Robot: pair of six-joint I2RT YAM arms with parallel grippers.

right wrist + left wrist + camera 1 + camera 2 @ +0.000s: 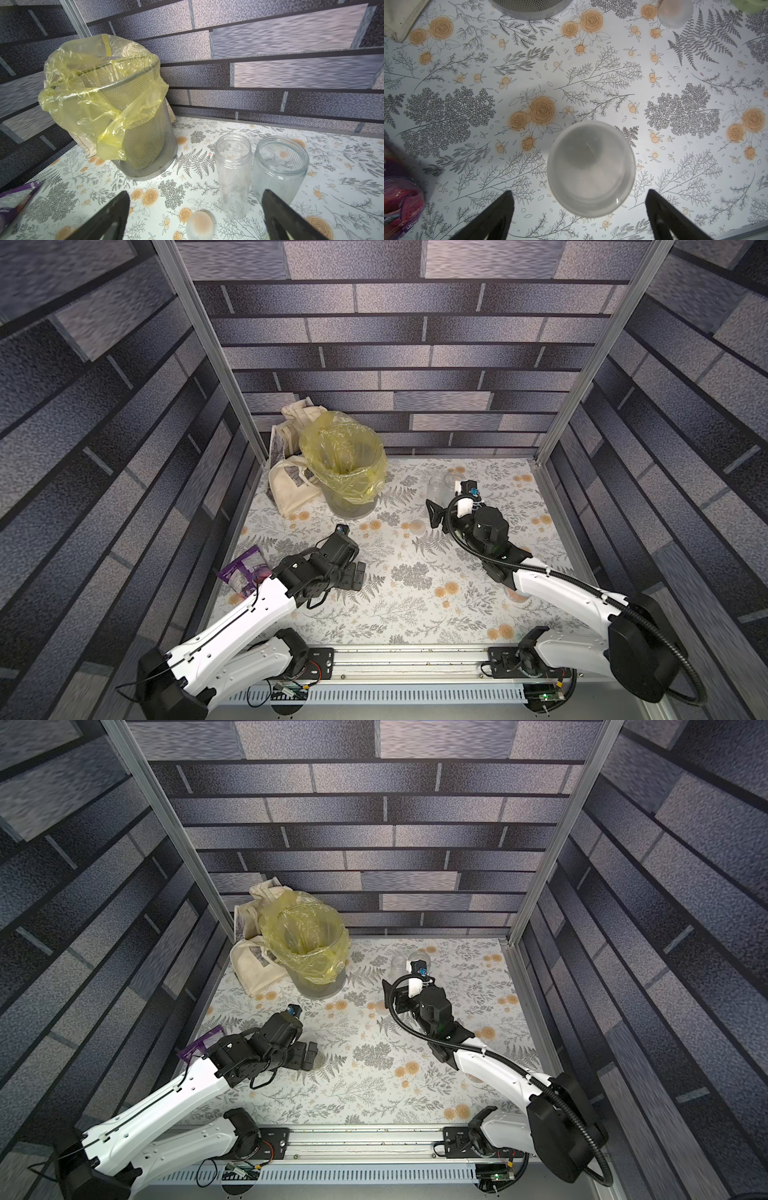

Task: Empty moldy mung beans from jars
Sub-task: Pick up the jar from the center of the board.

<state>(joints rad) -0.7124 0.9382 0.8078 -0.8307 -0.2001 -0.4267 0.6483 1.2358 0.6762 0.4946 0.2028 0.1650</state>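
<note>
Now | left claw: jaws apart, hovering over a frosted lid on the bench, in front of the bin | jars: two, lidless, apparently emptied, just right of the bin | right claw: apart, facing them | advice: descend straight, lid centred.

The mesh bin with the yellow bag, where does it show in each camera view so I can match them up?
In both top views: the mesh bin stands far left at the back, against the tote bag.
Left wrist: only the bin's base shows, cut off by the frame edge.
Right wrist: the bin is seen whole, beside the narrow jar.
Shared landmark: the small frosted lid lying near the bin's base.
</note>
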